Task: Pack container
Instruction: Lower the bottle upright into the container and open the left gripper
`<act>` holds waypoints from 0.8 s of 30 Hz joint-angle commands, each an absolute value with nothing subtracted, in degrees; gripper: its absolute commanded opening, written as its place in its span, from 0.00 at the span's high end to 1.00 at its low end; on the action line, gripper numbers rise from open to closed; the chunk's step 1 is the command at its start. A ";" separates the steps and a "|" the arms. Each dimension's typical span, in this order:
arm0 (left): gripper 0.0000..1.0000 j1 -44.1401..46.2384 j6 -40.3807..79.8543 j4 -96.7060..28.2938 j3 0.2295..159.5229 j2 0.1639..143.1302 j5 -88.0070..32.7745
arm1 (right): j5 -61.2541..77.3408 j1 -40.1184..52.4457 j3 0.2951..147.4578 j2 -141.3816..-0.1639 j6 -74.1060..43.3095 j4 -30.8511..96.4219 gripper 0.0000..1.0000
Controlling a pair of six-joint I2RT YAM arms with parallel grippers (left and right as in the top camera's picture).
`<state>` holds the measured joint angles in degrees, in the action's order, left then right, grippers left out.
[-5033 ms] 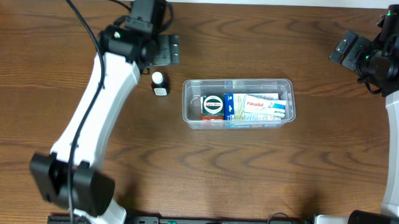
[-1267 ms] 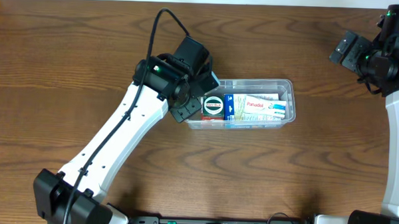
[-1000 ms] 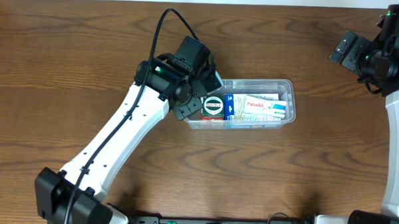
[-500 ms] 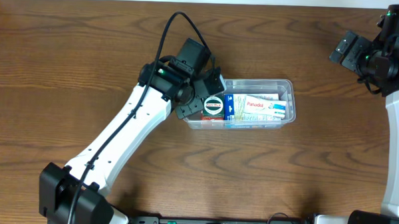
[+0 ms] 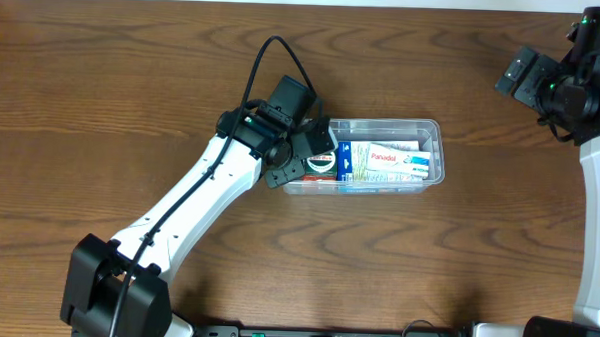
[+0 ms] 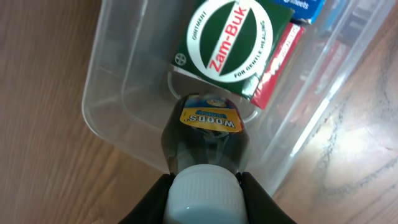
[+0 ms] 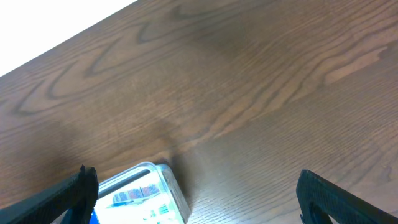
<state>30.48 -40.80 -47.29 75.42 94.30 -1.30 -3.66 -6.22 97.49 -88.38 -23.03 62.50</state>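
The clear container [image 5: 392,122] lies mid-table with a green Zam-Buk box [image 5: 321,163] and a white Panadol box [image 5: 392,158] inside. My left gripper [image 5: 314,149] hangs over its left end. In the left wrist view that gripper [image 6: 204,200] is shut on the white cap of a dark Woods bottle [image 6: 206,134]. The bottle points down into the container's [image 6: 115,109] free corner beside the Zam-Buk box [image 6: 233,40]. My right gripper [image 5: 528,76] stays far right, open and holding nothing [image 7: 199,199]. A corner of the container [image 7: 152,193] shows below it.
A red box [image 6: 278,65] lies under the Zam-Buk box, and blue-and-white boxes fill the rest of the tub. Bare wooden table surrounds the container. The left arm's black cable loops above its wrist [image 5: 274,53].
My left arm has carried the bottle rightward, from the container's left edge to over its inside corner. The right arm has not moved.
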 commanded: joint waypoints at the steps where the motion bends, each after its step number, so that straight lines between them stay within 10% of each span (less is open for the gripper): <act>1: 0.92 30.35 -42.09 -46.96 75.37 94.43 -1.17 | -4.08 -6.52 98.13 -88.09 -23.53 62.63 0.01; 24: 0.83 30.35 -46.92 -42.06 71.31 100.27 -1.32 | -4.08 -6.52 98.13 -88.07 -23.53 62.61 0.01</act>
